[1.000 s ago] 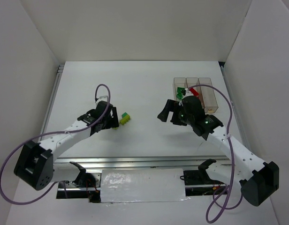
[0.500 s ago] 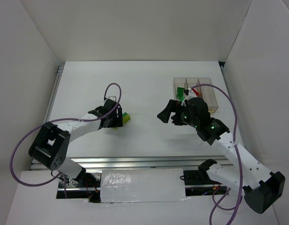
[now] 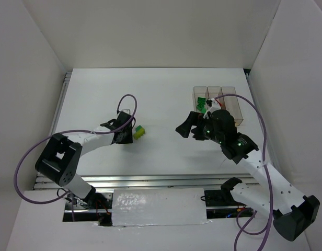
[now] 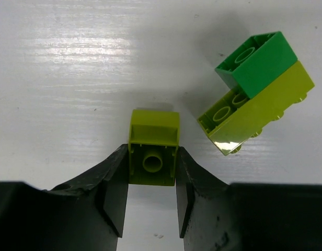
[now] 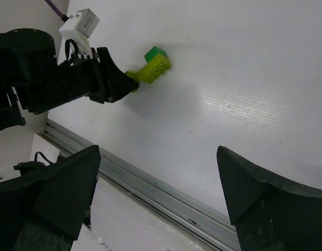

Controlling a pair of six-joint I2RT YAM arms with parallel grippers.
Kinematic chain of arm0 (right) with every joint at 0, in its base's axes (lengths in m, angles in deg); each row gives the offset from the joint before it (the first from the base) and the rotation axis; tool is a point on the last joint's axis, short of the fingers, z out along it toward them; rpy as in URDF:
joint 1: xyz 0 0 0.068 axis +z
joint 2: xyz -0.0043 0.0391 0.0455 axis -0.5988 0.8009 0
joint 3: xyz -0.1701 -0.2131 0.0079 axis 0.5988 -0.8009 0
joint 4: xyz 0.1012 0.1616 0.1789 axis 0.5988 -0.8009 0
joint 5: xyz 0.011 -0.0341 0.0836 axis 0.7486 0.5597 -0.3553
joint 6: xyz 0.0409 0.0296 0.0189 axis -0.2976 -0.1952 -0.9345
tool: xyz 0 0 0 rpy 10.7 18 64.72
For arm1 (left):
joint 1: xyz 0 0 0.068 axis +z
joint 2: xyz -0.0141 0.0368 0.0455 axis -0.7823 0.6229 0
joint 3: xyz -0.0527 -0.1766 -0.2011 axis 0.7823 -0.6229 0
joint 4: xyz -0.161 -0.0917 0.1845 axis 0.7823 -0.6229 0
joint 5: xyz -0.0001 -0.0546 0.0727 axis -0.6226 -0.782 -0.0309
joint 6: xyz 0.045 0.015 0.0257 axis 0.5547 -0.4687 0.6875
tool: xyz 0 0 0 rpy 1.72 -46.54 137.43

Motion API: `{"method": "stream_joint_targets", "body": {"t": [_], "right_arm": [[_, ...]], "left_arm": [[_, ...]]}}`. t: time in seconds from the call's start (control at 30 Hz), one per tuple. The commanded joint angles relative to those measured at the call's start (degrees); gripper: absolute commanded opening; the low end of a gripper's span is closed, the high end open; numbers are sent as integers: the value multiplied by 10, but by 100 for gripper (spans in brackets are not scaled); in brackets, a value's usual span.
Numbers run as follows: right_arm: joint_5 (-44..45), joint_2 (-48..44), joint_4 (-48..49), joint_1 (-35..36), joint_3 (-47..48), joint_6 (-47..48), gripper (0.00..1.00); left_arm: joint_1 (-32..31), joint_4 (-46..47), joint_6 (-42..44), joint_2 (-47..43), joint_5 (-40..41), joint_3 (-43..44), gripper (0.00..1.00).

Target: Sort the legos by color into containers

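My left gripper point(image 4: 152, 168) is shut on a small yellow-green lego point(image 4: 153, 137) that rests on the table, with a finger against each of its sides. Just to its right lies a longer yellow-green lego point(image 4: 265, 107) with a green lego point(image 4: 257, 64) stuck on top. From above, this left gripper point(image 3: 127, 135) sits beside that pair point(image 3: 139, 131). My right gripper point(image 3: 188, 127) hangs open and holds nothing, in front of the containers point(image 3: 229, 88). Green legos point(image 3: 202, 101) lie in the left bin. The arm hides part of the bins.
The right wrist view looks across the table at the left gripper point(image 5: 116, 86) and the stacked pair point(image 5: 154, 65). A metal rail point(image 5: 166, 191) runs along the table's near edge. White walls enclose the table on three sides.
The left gripper has moved down and closed on the small yellow-green lego. The right arm has shifted only slightly and stays open.
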Motion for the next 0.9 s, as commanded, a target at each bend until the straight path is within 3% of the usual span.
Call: {"method": "stream_joint_targets", "body": {"t": [0.0, 0.07, 0.27, 0.37, 0.47, 0.63, 0.73, 0.87], "right_arm": [[-7, -18, 8, 4, 4, 11, 100], [-14, -19, 14, 5, 3, 10, 100], [-52, 2, 28, 3, 14, -30, 100], [-55, 11, 30, 2, 27, -69, 99], [-80, 4, 48, 9, 31, -110, 100], [-85, 14, 46, 72, 46, -120, 99], [-76, 23, 38, 109, 55, -116, 99], [-85, 32, 49, 137, 39, -111, 94]], "left_arm": [[3, -12, -7, -49, 6, 2, 4], [2, -17, -16, -80, 3, -6, 0], [-38, 45, 15, -245, -79, -63, 0], [-113, 123, 67, -323, -109, -95, 0], [-203, 177, 113, -390, -47, -115, 0], [-351, 253, 234, -406, 20, -129, 0], [-397, 270, 283, -387, 37, -122, 0], [-413, 280, 305, -366, 32, -107, 0]]}}
